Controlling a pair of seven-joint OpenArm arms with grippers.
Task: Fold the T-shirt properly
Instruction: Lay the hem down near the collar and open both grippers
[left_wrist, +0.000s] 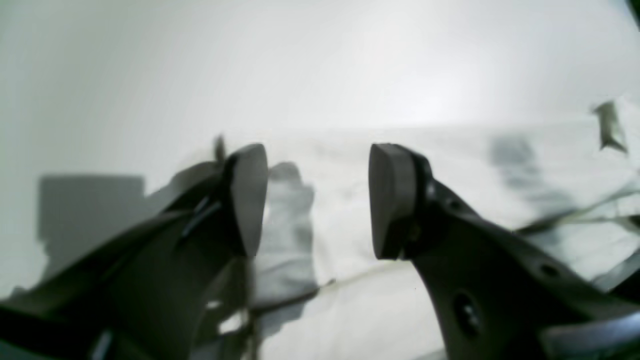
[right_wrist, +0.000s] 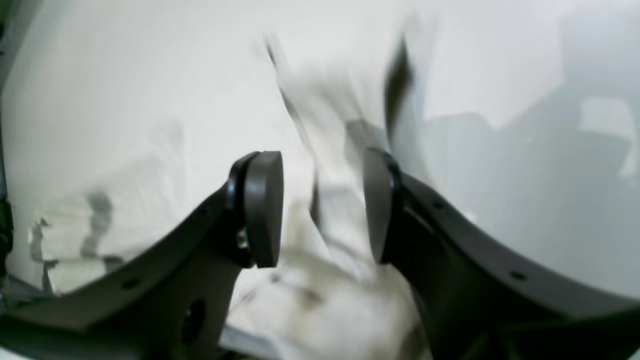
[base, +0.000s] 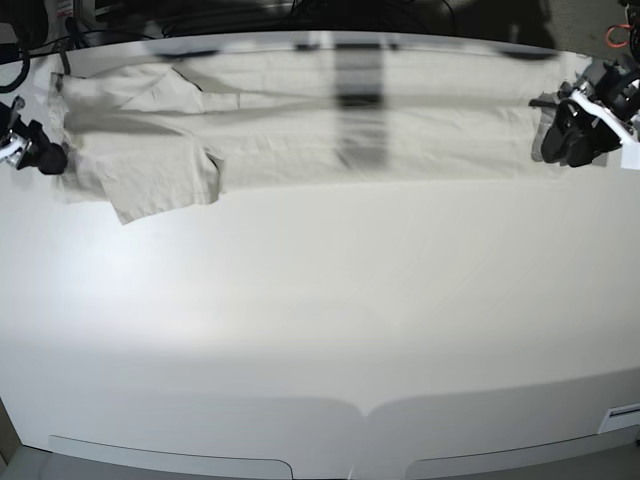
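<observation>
The off-white T-shirt (base: 300, 130) lies as a long band along the far edge of the white table (base: 320, 320). One short sleeve (base: 160, 185) sticks out toward me at the left. My right gripper (base: 40, 155) is at the shirt's left end. In the right wrist view it (right_wrist: 322, 210) is open, with blurred, wrinkled fabric (right_wrist: 325, 300) below and between its fingers. My left gripper (base: 565, 140) is at the shirt's right end. In the left wrist view it (left_wrist: 317, 200) is open over the fabric (left_wrist: 360, 310), holding nothing.
A dark shadow band (base: 360, 110) crosses the middle of the shirt. Cables and dark equipment (base: 300, 15) lie behind the table's far edge. The table's near edge (base: 365, 410) runs along the bottom of the base view.
</observation>
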